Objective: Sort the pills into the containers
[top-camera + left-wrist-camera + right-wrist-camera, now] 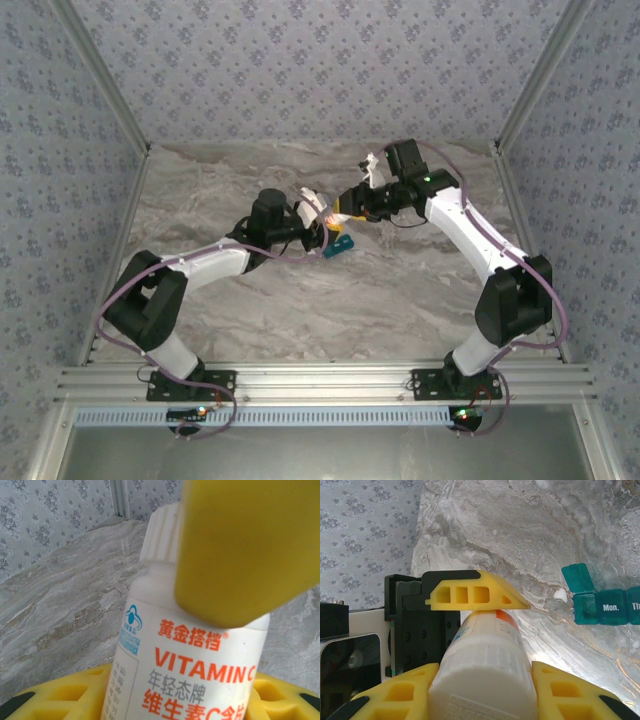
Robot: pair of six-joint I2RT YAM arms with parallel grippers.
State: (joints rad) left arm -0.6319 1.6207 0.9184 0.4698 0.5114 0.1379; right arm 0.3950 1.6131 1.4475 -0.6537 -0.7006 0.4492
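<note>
Looks like uncapping: left gripper [200, 645] jaws clamp vitamin bottle [150, 610], right gripper [482, 680] jaws clamp cap [480, 705]. Next: unscrew, then fill pill box [600, 605].

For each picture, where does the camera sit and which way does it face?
Top camera: above and behind the bases, looking down on the table; left arm and right arm show, meeting near the pill box.
Left wrist: looks along the white bottle toward its cap; left gripper's fingers at the bottom edge.
Right wrist: looks past the cap down at table and pill box; right gripper's fingers flank the cap.
Shared: both wrist views show the bottle, from opposite ends.
</note>
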